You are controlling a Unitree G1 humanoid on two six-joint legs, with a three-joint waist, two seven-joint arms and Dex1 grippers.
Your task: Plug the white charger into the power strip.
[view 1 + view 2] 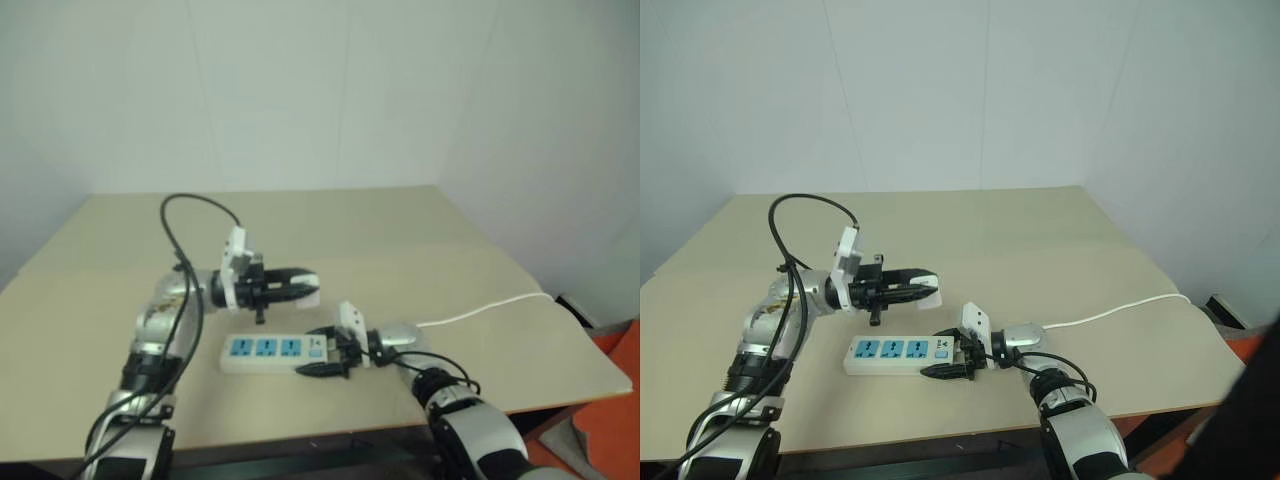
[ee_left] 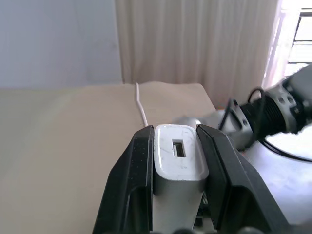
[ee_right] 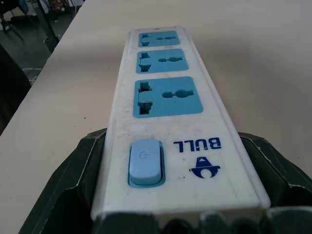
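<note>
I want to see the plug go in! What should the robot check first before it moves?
1. White charger squeezed in the left pincer: ok.
2. Power strip gripped at its switch end by the right pincer: ok.
3. Three blue sockets free of plugs: ok.
4. Charger over a socket: not ok, it hangs above the table behind the strip.
5. Charger prongs facing down: cannot tell.
</note>
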